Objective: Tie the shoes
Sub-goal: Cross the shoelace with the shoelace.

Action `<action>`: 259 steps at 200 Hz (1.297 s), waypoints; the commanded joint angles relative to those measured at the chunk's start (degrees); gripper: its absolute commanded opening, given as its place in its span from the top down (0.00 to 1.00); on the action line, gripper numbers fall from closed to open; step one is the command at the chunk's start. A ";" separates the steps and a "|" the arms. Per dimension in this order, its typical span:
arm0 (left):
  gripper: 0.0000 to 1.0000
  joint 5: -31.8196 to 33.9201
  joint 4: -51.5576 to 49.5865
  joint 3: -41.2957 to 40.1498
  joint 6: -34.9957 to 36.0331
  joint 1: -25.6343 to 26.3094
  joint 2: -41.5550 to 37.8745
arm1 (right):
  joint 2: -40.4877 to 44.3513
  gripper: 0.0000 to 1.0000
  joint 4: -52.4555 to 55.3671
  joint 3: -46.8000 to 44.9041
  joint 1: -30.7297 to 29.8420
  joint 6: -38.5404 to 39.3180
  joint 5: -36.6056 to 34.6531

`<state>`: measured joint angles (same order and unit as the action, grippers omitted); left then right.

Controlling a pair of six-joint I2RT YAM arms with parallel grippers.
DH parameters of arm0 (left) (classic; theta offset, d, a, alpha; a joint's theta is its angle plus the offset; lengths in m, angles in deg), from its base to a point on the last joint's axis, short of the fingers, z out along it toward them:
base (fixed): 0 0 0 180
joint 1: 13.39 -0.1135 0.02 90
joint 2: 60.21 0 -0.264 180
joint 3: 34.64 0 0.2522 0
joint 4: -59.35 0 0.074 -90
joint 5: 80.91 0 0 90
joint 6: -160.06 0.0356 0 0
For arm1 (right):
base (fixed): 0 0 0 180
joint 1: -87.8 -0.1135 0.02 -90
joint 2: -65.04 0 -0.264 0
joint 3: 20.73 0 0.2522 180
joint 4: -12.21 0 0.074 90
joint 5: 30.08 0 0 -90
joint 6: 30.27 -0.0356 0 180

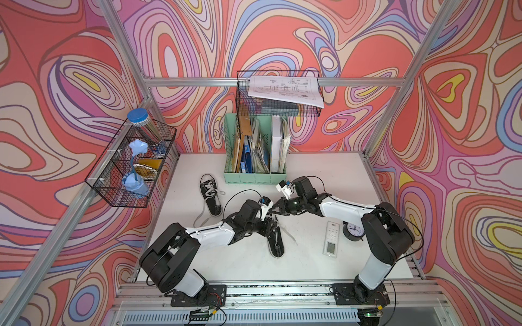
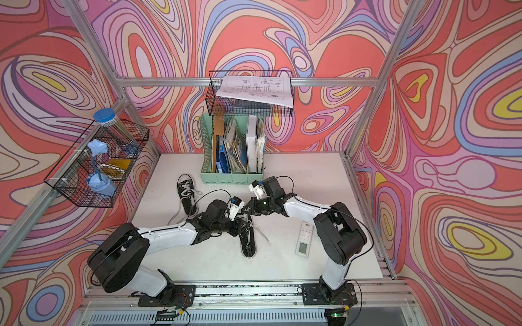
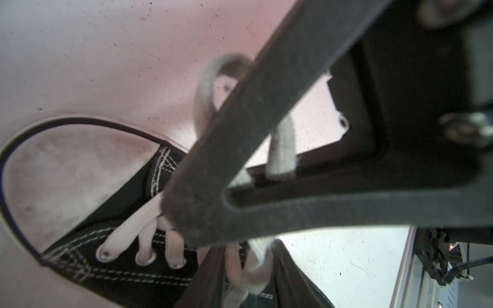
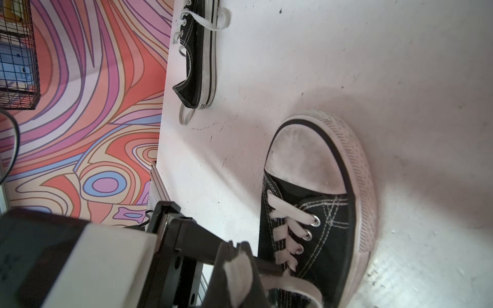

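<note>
near shoe (image 1: 276,244) sits mid-table (image 1: 310,175). Toe end faces the rear and is hidden under both grippers in both top views; heel faces the arm bases.

right gripper (image 4: 236,256): jaws together, pinching a white lace (image 4: 238,274) of the near shoe. The strand runs from the pads back toward the shoe's opening.

left gripper (image 1: 270,224): down on the same shoe, just beside the right gripper, tips at the crossed lacing by the eyelets. Left wrist view shows one dark finger (image 3: 253,112) lying across the lacing w/ a lace strand passing behind it. 2nd finger not clearly made out, so can't tell if the jaws are apart or together, or gripping anything.

toe cap (image 4: 304,157) is pale & scuffed; sole trim is white.

far shoe (image 1: 210,194): well apart at left-rear of the table, near the green file organizer (image 1: 254,169). Upright on its sole, toe to the rear, laces loose, one end trailing on the table toward the front. Neither gripper touches it.

remote (image 1: 332,238) & alarm clock (image 1: 351,230) are on the right side, by the right arm.
</note>
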<state>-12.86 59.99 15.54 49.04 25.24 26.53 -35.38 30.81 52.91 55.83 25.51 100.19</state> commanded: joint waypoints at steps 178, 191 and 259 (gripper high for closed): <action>1.00 -1.72 7.52 -1.00 -0.96 -0.14 2.21 | 6.20 0.81 3.08 -3.27 -0.47 2.55 -7.08; 1.00 -2.04 8.14 -1.32 -0.88 -0.14 2.28 | 7.39 0.73 5.12 -3.36 -0.41 3.39 -8.86; 1.00 -4.99 12.11 -3.29 -1.05 -0.66 1.89 | 15.42 0.39 15.51 -2.39 1.74 9.62 -17.19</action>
<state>-15.86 68.53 12.86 48.15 25.13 28.19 -23.29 41.19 50.13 56.36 31.54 87.88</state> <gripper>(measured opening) 0.064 0.576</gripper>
